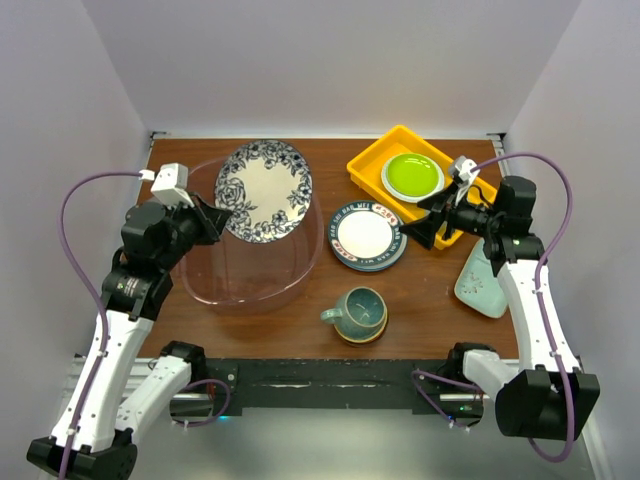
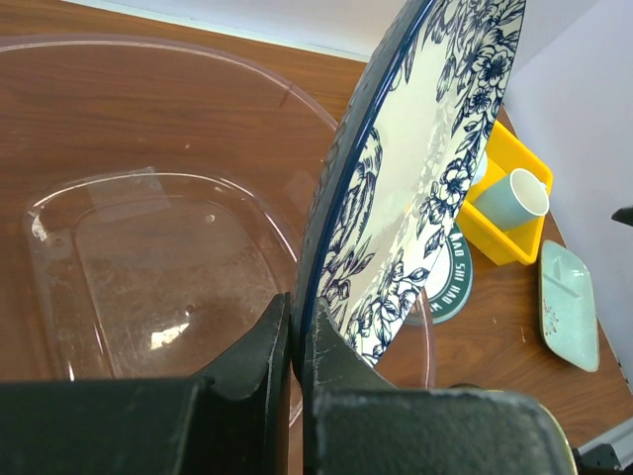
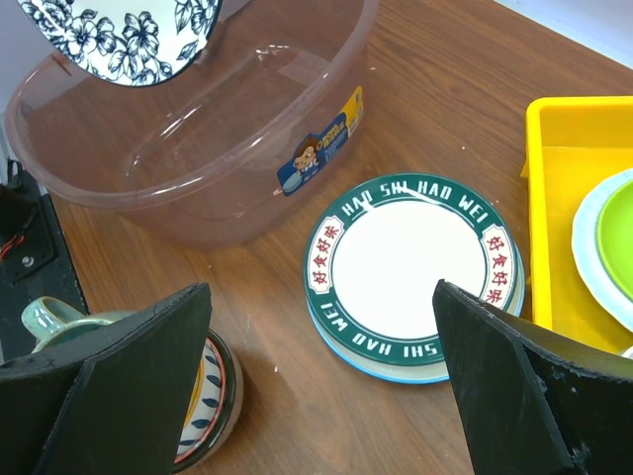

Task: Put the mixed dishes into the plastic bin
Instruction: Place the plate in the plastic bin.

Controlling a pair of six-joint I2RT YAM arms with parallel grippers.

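Closest to me, the teal mug (image 1: 358, 308) sits in a small patterned bowl (image 3: 213, 401) on the bench (image 1: 430, 325), near the front edge and between the two arms. Off to the right, beside the right arm, the pale mint dish (image 1: 482, 280) lies flat on the wood.

A little further in, the lettered-rim plate (image 3: 410, 262) rests on top of another dish with a light blue edge, just right of the plastic bin (image 1: 240, 295). My right end effector (image 3: 319, 288) hangs over that stack with its fingers spread wide, one on each side of the plate in the wrist view, and nothing between them.

Left of centre, the bin stands on the bench, and I see nothing inside it. My left end effector (image 1: 215, 218) is pinched tight on the lower rim of the blue floral plate (image 1: 263, 190). The wrist view shows both fingers (image 2: 331, 361) squeezing that dark blue edge. The plate is tipped up steeply on its edge, held in the air over the far part of the bin, its top leaning out past the back rim.

Farthest back on the right, the yellow tray (image 1: 372, 165) holds the lime-green plate (image 1: 412, 175) and a small pale blue cup (image 2: 514, 198).
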